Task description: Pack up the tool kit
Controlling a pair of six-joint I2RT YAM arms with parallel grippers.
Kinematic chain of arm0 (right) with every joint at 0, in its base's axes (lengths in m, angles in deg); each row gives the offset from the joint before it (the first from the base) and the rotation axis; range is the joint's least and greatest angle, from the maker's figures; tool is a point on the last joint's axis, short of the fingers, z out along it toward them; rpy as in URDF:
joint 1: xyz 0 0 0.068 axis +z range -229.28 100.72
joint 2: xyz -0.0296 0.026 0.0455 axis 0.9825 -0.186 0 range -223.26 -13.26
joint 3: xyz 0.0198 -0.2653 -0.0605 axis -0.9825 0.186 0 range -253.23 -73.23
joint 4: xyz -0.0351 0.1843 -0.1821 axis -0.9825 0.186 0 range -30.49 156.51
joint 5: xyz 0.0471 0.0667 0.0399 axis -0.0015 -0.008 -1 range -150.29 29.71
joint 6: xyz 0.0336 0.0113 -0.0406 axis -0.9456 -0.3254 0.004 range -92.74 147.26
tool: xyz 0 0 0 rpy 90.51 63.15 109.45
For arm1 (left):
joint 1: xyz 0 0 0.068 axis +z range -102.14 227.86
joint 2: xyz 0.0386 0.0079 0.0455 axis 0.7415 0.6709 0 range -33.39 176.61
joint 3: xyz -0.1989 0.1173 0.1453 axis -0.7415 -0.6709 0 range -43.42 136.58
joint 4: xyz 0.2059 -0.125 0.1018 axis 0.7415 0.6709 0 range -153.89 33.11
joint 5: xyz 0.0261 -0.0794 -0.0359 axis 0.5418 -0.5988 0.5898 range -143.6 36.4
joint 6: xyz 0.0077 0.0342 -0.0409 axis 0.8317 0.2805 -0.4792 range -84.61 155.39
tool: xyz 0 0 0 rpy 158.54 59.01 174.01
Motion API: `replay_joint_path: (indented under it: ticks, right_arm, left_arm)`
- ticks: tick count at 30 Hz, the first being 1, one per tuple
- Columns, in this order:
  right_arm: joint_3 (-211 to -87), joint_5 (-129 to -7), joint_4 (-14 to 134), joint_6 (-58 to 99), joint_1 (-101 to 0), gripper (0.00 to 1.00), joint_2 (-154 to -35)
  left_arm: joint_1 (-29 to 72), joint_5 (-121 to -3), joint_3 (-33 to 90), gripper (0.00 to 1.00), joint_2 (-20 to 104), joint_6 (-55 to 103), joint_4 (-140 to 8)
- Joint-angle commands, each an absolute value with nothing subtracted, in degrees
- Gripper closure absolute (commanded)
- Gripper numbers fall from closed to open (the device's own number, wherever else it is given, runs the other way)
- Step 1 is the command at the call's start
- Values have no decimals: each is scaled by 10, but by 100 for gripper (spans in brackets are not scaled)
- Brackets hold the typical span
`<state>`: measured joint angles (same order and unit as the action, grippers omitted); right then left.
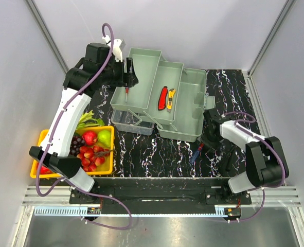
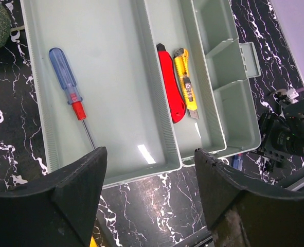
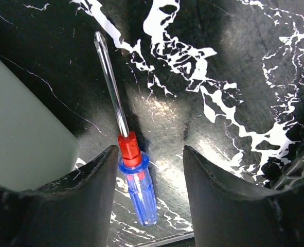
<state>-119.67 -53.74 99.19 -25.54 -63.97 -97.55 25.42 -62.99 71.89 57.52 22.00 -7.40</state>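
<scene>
The pale grey-green toolbox [image 1: 190,105] stands open with its fold-out trays [image 1: 141,77] spread to the left. A blue-handled screwdriver [image 2: 65,82] lies loose in the leftmost tray [image 2: 115,103]. In the middle tray, a red cutter [image 2: 171,85] and a yellow cutter [image 2: 186,85] lie side by side. My left gripper [image 2: 150,159] hangs open and empty above that tray's near edge. A second blue-handled screwdriver [image 3: 136,180] lies on the black marble table. My right gripper [image 3: 150,154] straddles its handle, open, with the handle close to the left finger [image 3: 92,175].
A yellow fruit tray [image 1: 38,141] with apples, grapes and strawberries sits at the front left. A small clear box [image 1: 132,122] stands in front of the toolbox trays. The toolbox corner [image 3: 23,134] is just left of my right gripper. Grey walls enclose the table.
</scene>
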Motion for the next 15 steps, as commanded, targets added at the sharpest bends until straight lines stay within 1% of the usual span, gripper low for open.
replay_joint_path:
  ticks: [1, 2, 4, 6, 9, 10, 15]
  right_arm:
    - [-1224, -524, 980, -235, -643, 44, -995]
    - [-1222, -525, 979, -236, -643, 47, -998]
    - [-1217, -525, 977, -239, -643, 57, -1000]
    - [-1213, -524, 976, -244, -643, 72, -999]
    - [-1210, -519, 982, -252, -643, 98, -988]
    - [-1210, -519, 984, -255, -643, 100, -979]
    - [-1225, -481, 1029, -258, -643, 100, -923]
  left_arm:
    - [254, -653, 732, 27, 563, 221, -94]
    - [254, -654, 731, 27, 563, 221, -95]
    - [254, -656, 731, 27, 563, 221, -94]
    - [254, -659, 732, 27, 563, 221, -94]
    - [254, -668, 733, 26, 562, 220, -94]
    - [255, -670, 732, 26, 562, 219, -95]
    - [254, -695, 729, 26, 562, 216, -94]
